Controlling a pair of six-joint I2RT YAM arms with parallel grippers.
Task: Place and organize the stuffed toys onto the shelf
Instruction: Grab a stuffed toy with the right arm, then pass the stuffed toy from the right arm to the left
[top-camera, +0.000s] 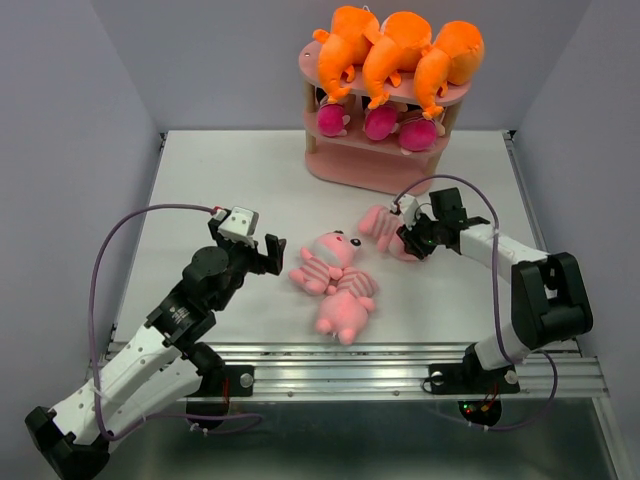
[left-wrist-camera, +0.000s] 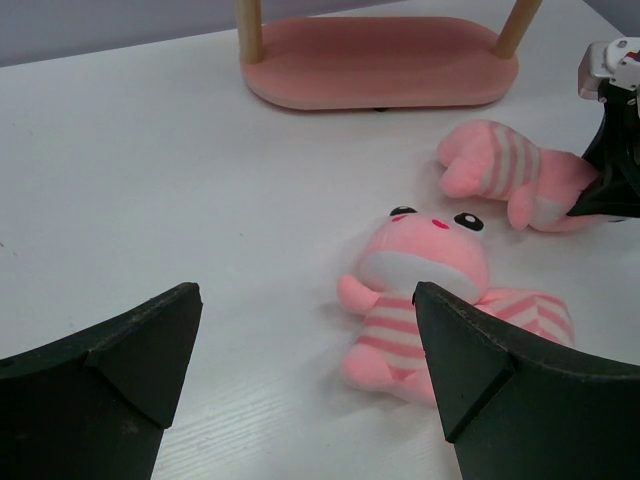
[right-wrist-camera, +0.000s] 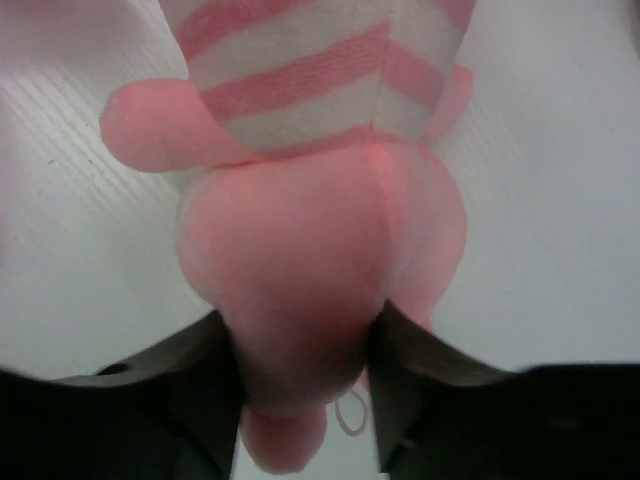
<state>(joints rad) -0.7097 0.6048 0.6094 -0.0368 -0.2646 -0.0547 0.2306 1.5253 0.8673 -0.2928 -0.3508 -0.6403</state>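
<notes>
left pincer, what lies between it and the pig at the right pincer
A second striped pig, face up, lies between the left pincer and the pig in the right pincer; clearest in the top view.

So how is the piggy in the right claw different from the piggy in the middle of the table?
The right pig is pinched between the right gripper's fingers; the middle pig is touched by no gripper. The middle pig shows its face and eyes; the right pig shows no face. Both are pink, striped and lying on the table.
</notes>
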